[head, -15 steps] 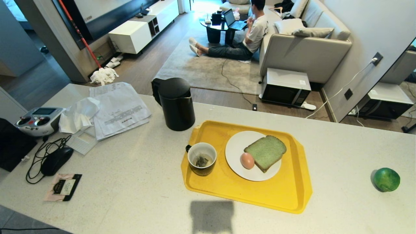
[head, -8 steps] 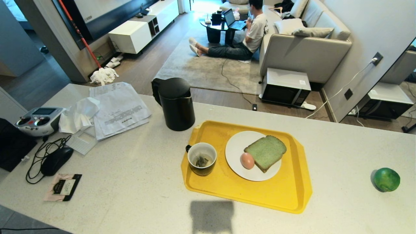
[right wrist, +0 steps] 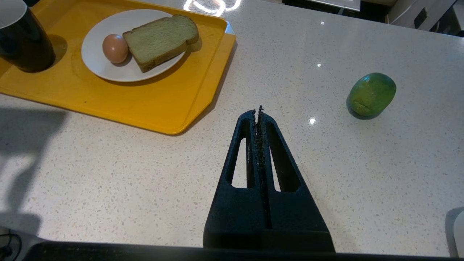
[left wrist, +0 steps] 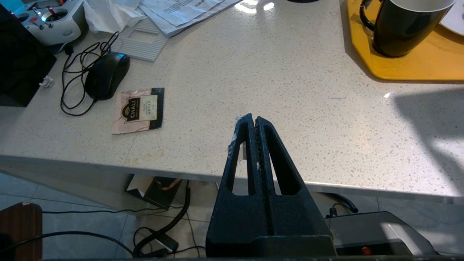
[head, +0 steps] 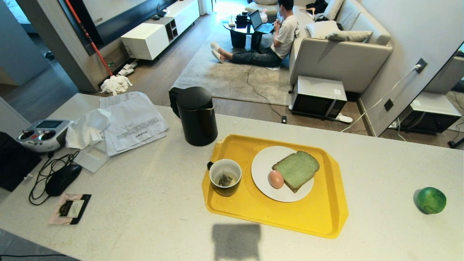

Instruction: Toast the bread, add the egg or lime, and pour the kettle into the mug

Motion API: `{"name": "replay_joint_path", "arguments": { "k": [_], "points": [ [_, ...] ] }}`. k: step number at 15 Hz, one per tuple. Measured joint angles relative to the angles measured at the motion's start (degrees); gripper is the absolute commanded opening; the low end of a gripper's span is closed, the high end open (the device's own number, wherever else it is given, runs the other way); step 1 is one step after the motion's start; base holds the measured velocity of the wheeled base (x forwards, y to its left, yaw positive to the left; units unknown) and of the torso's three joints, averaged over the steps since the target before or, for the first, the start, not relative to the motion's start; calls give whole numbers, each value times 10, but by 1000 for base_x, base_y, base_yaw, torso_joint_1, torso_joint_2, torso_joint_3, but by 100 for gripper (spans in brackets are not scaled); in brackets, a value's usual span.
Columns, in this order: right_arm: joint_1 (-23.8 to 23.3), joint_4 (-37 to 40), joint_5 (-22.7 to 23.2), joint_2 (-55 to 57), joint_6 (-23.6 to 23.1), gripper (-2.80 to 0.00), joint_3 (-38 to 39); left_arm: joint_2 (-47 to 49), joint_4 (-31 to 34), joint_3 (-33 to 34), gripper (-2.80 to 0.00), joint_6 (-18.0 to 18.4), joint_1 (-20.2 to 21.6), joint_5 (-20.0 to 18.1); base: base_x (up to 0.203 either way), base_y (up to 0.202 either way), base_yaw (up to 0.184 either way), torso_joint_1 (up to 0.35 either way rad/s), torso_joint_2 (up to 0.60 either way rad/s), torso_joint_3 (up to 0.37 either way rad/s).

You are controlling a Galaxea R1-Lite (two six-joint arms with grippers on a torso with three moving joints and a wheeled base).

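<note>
Pale green bread slice [head: 296, 170] and pinkish-brown egg [head: 275, 179] share white plate [head: 264, 163] on yellow tray [head: 319, 214]. Left gripper [left wrist: 253, 120] and right gripper [right wrist: 258, 113]: fingers pressed together, empty, above countertop.

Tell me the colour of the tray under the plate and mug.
The tray is bright yellow, seen best in the head view.

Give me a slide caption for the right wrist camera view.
Shut right gripper hovers over the countertop between a lime and a yellow tray holding plated bread and egg.
</note>
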Motion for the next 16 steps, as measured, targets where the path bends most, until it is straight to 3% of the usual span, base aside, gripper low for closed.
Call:
{"name": "replay_joint_path", "arguments": {
  "k": [16],
  "points": [
    [0, 0, 0, 0, 1, -280, 0, 0, -4, 2, -280, -3, 0, 0, 0, 0, 0, 0, 0, 0]
  ]
}}
